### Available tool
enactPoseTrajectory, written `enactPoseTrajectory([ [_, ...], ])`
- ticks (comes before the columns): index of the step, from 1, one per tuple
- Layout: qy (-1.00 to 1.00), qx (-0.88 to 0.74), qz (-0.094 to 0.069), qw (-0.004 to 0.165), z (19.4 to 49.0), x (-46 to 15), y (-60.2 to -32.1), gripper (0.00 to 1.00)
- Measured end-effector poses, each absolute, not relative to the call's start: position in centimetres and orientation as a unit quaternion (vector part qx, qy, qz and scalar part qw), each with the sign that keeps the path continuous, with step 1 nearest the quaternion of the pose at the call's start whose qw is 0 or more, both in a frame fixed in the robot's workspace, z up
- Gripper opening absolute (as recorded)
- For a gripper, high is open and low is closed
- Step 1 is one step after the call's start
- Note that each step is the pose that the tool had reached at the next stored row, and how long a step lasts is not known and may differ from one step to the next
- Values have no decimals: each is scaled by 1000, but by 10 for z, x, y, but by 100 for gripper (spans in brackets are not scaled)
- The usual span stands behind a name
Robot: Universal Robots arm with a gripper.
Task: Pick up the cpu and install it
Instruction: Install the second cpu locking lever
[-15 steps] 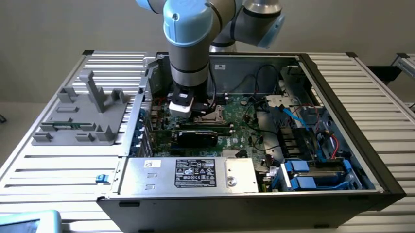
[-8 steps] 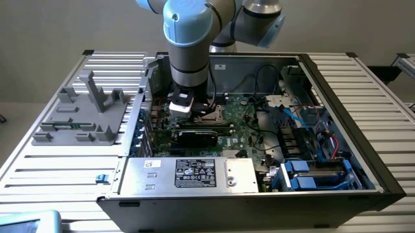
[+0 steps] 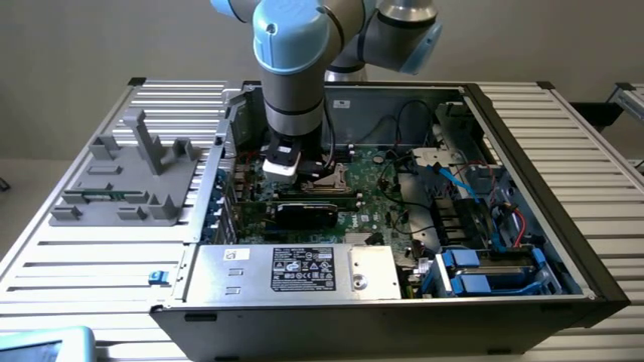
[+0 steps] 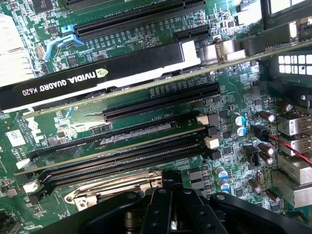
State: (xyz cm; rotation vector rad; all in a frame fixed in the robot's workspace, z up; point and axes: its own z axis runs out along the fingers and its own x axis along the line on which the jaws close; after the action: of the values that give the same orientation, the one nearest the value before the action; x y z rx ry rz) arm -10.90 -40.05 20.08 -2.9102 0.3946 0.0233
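The gripper (image 3: 320,172) is lowered inside the open case (image 3: 523,136), just over the socket (image 3: 330,179) beside the graphics card (image 3: 307,213). Its fingers are drawn fully together. Whether the cpu is pinched between them cannot be told; the cpu cannot be made out near the socket or card.

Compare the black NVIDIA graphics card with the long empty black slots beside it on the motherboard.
The graphics card is a broad black shroud with white lettering; the empty slots are thin, unlabelled strips. The card stands raised above the motherboard; the slots sit low on it. Both are black, elongated and run parallel.
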Motion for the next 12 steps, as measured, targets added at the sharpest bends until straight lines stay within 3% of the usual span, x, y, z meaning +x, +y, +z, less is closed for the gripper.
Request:
enactPoseTrajectory([
  [12, 133, -986, 6, 103, 199, -111, -400, 11],
])
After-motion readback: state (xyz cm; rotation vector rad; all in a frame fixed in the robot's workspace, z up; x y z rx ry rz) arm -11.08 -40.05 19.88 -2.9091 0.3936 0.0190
